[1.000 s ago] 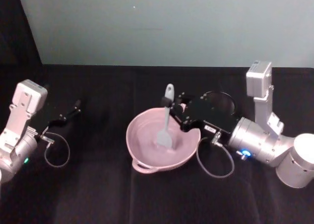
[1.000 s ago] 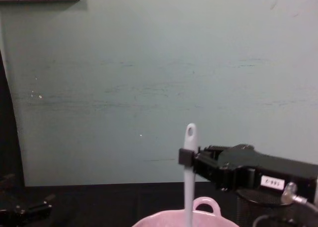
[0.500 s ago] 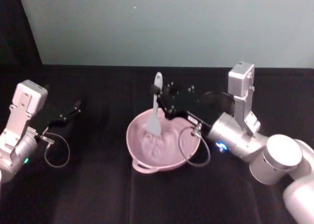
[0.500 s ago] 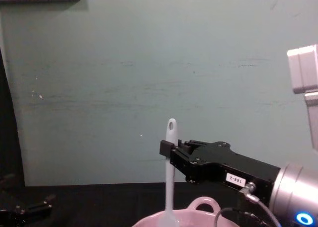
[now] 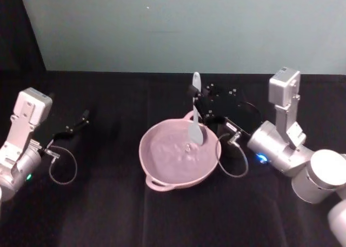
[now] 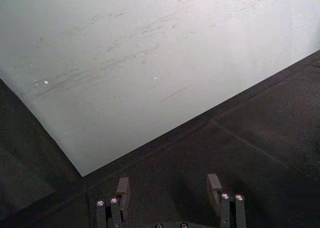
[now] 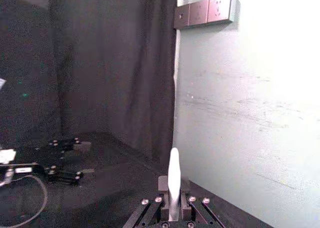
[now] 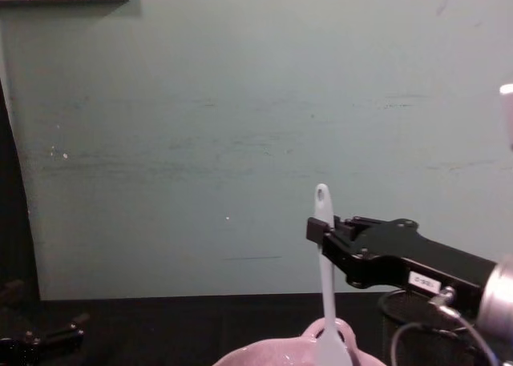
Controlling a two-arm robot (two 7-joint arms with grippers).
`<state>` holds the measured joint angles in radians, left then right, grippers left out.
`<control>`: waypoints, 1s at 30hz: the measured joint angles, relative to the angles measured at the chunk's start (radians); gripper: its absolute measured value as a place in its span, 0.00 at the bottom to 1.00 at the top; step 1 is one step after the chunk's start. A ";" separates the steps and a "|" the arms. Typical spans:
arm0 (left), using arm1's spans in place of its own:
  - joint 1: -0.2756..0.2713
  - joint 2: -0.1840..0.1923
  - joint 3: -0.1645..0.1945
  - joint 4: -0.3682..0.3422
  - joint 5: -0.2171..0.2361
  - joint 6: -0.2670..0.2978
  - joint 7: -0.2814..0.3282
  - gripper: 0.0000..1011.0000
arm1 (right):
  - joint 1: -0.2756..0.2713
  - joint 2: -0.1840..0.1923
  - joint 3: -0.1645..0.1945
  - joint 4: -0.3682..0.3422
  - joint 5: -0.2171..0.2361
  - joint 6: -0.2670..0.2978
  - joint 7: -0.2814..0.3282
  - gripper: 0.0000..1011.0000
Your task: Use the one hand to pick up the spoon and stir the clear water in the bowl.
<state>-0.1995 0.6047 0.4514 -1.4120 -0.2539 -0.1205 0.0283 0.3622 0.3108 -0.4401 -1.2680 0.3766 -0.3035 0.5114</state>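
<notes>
The pale pink bowl point(image 5: 162, 166) with rippled clear water sits mid-table, its loop handle on the near rim; its far rim shows low in the chest view point(image 8: 272, 355). The white spoon point(image 5: 195, 122) stands nearly upright over the bowl's far right part, and I cannot tell whether its scoop touches the water. My right gripper point(image 5: 198, 97) is shut on the spoon's upper handle point(image 8: 323, 246), just below the holed tip. The right wrist view shows the handle point(image 7: 173, 178) pinched between the fingers. My left gripper point(image 5: 75, 127) rests parked and open at the left point(image 6: 168, 190).
A black wire-mesh cup point(image 5: 250, 117) stands behind the right gripper, also at the chest view's lower right point(image 8: 417, 326). Cable loops hang by each wrist point(image 5: 62, 168). The table is covered in black cloth with a pale green wall behind it.
The right gripper carried the spoon from the bowl's far left to its far right side and slightly upward. The water ripples. The left arm stayed still.
</notes>
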 joint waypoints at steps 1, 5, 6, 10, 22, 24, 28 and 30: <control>0.000 0.000 0.000 0.000 0.000 0.000 0.000 1.00 | -0.013 0.011 0.007 -0.023 0.005 0.010 0.008 0.13; 0.000 0.000 0.000 0.000 0.000 0.000 0.000 1.00 | -0.051 0.035 0.020 -0.084 0.030 0.049 0.035 0.14; 0.000 0.000 0.000 0.000 0.000 0.000 0.000 1.00 | -0.058 0.038 0.021 -0.095 0.036 0.056 0.040 0.13; 0.000 0.000 0.000 0.000 0.000 0.000 0.000 1.00 | -0.089 0.048 0.017 -0.138 0.061 0.085 0.065 0.13; 0.000 0.000 0.000 0.000 0.000 0.000 0.000 1.00 | -0.060 -0.018 -0.044 -0.090 0.042 0.045 0.078 0.13; 0.000 0.000 0.000 0.000 0.000 0.000 0.000 1.00 | -0.048 -0.036 -0.046 -0.061 0.028 0.020 0.068 0.13; 0.000 0.000 0.000 0.000 0.000 0.000 0.000 1.00 | -0.020 -0.079 -0.037 0.008 -0.006 -0.039 0.034 0.13; 0.000 0.000 0.000 0.000 0.000 0.000 0.000 1.00 | -0.013 -0.089 -0.030 0.026 -0.018 -0.055 0.022 0.13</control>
<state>-0.1995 0.6047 0.4514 -1.4120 -0.2539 -0.1205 0.0283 0.3491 0.2220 -0.4697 -1.2419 0.3590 -0.3587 0.5329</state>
